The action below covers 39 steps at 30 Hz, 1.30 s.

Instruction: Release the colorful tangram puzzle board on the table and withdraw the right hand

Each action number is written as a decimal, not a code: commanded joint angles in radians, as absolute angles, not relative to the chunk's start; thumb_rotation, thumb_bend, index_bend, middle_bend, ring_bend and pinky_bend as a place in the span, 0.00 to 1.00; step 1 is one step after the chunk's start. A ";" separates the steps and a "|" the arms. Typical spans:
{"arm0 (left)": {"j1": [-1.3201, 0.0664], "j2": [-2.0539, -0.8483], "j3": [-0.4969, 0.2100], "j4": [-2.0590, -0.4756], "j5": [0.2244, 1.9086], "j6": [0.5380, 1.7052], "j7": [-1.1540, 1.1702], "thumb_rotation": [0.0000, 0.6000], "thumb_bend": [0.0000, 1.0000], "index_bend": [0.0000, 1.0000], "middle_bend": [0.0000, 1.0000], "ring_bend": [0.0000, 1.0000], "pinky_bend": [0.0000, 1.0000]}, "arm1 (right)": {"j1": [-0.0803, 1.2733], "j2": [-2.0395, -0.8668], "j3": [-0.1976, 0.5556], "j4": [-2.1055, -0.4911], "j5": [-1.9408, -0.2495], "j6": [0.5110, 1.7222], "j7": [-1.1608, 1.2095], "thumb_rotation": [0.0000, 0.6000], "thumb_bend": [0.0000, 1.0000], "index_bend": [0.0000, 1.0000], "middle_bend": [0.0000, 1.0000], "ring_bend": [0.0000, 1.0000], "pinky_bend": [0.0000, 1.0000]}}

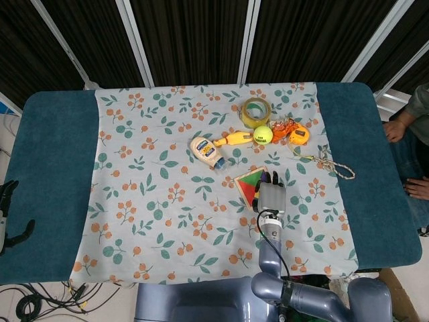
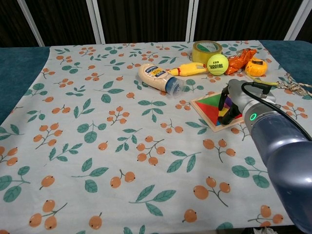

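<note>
One half of the job looks done: the tangram puzzle board (image 2: 213,111) lies flat on the floral cloth of the tabletop (image 1: 53,168), at about four o'clock from the cloth's centre. What is left is the letting go and the pull-back. The right hand (image 2: 233,100) sits over the board's right edge, its dark fingers (image 2: 225,103) hanging down onto the coloured pieces; whether they grip the board or merely touch it, I cannot tell, because the wrist and forearm cover the contact in both views. From the head view the right hand (image 1: 272,193) hides nearly half of the board, so its right corner and rim are unseen. The left hand (image 1: 8,216) rests at nine o'clock at the tabletop's edge, cut off by the frame, fingers apart and holding nothing. Farther off, toward twelve and one o'clock, lie a mayonnaise bottle (image 2: 157,77), a tennis ball (image 2: 217,63) and a tape roll (image 2: 206,48), all apart from the board.
</note>
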<state>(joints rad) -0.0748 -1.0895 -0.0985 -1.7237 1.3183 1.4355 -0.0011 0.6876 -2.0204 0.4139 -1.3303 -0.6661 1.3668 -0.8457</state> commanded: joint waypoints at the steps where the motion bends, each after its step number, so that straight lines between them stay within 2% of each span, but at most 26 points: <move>1: -0.075 -1.090 -0.098 -1.724 1.318 1.436 -0.002 1.00 0.35 0.00 0.04 0.03 0.01 | 0.687 -2.020 0.415 -1.330 -0.665 1.367 -0.846 1.00 0.27 0.48 0.10 0.00 0.27; 14: -0.075 -1.090 -0.098 -1.724 1.318 1.436 0.000 1.00 0.35 0.00 0.04 0.03 0.01 | 0.684 -2.015 0.415 -1.336 -0.660 1.368 -0.848 1.00 0.29 0.48 0.10 0.00 0.27; 20: -0.075 -1.090 -0.099 -1.724 1.318 1.435 -0.001 1.00 0.35 0.00 0.04 0.03 0.01 | 0.680 -1.994 0.429 -1.388 -0.687 1.384 -0.822 1.00 0.29 0.47 0.10 0.00 0.27; 24: -0.075 -1.090 -0.099 -1.724 1.319 1.436 -0.002 1.00 0.35 0.00 0.04 0.03 0.01 | 0.664 -1.948 0.435 -1.488 -0.723 1.423 -0.815 1.00 0.26 0.32 0.08 0.00 0.27; 27: -0.075 -1.090 -0.098 -1.722 1.321 1.436 -0.002 1.00 0.35 0.00 0.04 0.03 0.01 | 0.638 -1.892 0.426 -1.591 -0.755 1.459 -0.815 1.00 0.21 0.16 0.02 0.00 0.27; 33: -0.074 -1.091 -0.097 -1.722 1.324 1.440 0.000 1.00 0.35 0.00 0.04 0.03 0.01 | 0.539 -1.706 0.343 -1.843 -0.875 1.541 -0.809 1.00 0.14 0.10 0.00 0.00 0.27; 36: -0.074 -1.092 -0.097 -1.722 1.328 1.444 0.003 1.00 0.35 0.00 0.04 0.03 0.01 | 0.477 -1.609 0.265 -1.924 -0.989 1.581 -0.768 1.00 0.13 0.10 0.00 0.00 0.27; 39: -0.072 -1.094 -0.096 -1.721 1.336 1.451 0.009 1.00 0.35 0.00 0.04 0.03 0.01 | 0.394 -1.505 0.151 -1.937 -1.160 1.630 -0.664 1.00 0.13 0.10 0.00 0.00 0.27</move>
